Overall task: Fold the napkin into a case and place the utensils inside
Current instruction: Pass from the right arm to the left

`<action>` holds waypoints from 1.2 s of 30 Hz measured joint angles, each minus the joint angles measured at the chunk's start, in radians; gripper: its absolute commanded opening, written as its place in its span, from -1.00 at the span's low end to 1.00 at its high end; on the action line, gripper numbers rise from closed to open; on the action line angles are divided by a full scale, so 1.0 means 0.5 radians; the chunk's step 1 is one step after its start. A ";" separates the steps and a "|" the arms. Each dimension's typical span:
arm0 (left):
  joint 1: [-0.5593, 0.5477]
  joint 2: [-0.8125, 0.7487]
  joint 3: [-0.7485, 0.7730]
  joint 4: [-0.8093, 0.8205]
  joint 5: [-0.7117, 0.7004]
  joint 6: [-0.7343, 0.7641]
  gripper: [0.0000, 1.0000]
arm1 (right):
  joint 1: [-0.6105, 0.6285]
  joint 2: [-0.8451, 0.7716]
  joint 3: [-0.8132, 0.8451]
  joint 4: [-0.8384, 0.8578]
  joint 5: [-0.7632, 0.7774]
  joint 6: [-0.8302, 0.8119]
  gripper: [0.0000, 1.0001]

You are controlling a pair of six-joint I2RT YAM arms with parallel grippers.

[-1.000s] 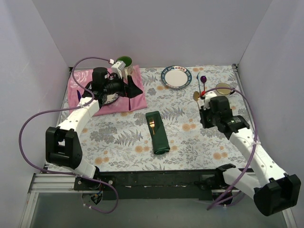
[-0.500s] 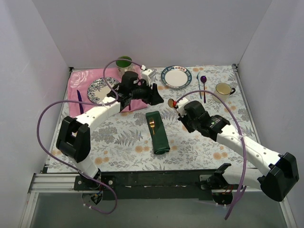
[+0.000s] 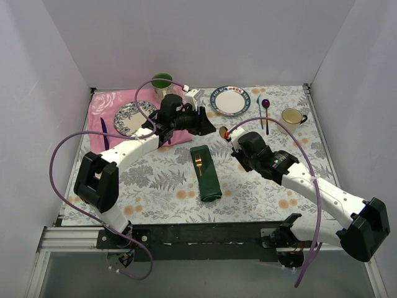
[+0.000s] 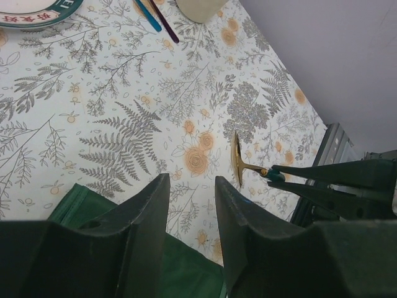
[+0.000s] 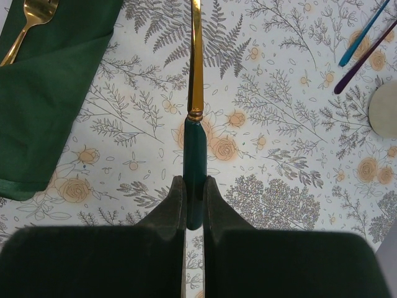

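Observation:
The dark green napkin (image 3: 206,175) lies folded into a long strip at mid-table, and a gold fork (image 3: 199,162) rests on its far end. My right gripper (image 3: 233,140) is shut on the dark green handle (image 5: 195,180) of a utensil. That utensil's gold head (image 3: 223,131) sticks out toward the napkin's far right corner. In the right wrist view the napkin (image 5: 49,81) and fork (image 5: 34,15) sit at upper left. My left gripper (image 3: 207,124) hovers just beyond the napkin's far end. Its jaws stand partly apart around nothing, above the napkin's edge (image 4: 80,202).
A pink cloth (image 3: 111,102) at far left carries a patterned plate (image 3: 130,118) and a purple utensil (image 3: 103,131). A green cup (image 3: 162,81) stands behind it. A white plate (image 3: 229,100), a purple spoon (image 3: 265,105), a teal utensil (image 3: 259,102) and a beige mug (image 3: 291,116) sit at far right.
My left arm swung from the pink cloth to the napkin's far end, its jaws narrowing. My right arm carried the gold-headed utensil from beside the mug toward the napkin.

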State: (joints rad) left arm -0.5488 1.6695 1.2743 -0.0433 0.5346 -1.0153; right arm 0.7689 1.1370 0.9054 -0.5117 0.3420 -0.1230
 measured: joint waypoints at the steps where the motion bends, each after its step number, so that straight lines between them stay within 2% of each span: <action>1: -0.002 -0.009 -0.017 0.013 -0.005 -0.031 -0.29 | 0.000 0.002 0.000 0.000 0.000 0.002 -0.97; 14: -0.121 -0.014 -0.031 0.130 -0.046 -0.157 -0.35 | 0.000 0.045 0.000 0.030 -0.002 0.014 -0.97; 17: -0.124 -0.014 -0.031 0.130 -0.057 -0.163 -0.52 | 0.001 0.047 0.000 0.031 -0.002 0.015 -0.97; 18: -0.124 -0.014 -0.031 0.130 -0.066 -0.164 -0.69 | 0.001 0.047 0.000 0.030 -0.002 0.015 -0.97; 22: -0.124 -0.011 -0.029 0.115 -0.108 -0.175 -0.96 | 0.000 0.047 0.002 0.030 -0.002 0.022 -0.97; 36: -0.124 0.096 0.068 -0.001 -0.166 -0.209 -0.90 | 0.000 0.047 0.004 0.017 -0.008 0.027 -0.97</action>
State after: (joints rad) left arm -0.6109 1.7176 1.3083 -0.0437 0.4519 -1.1198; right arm 0.7689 1.1606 0.9073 -0.5034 0.3378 -0.1093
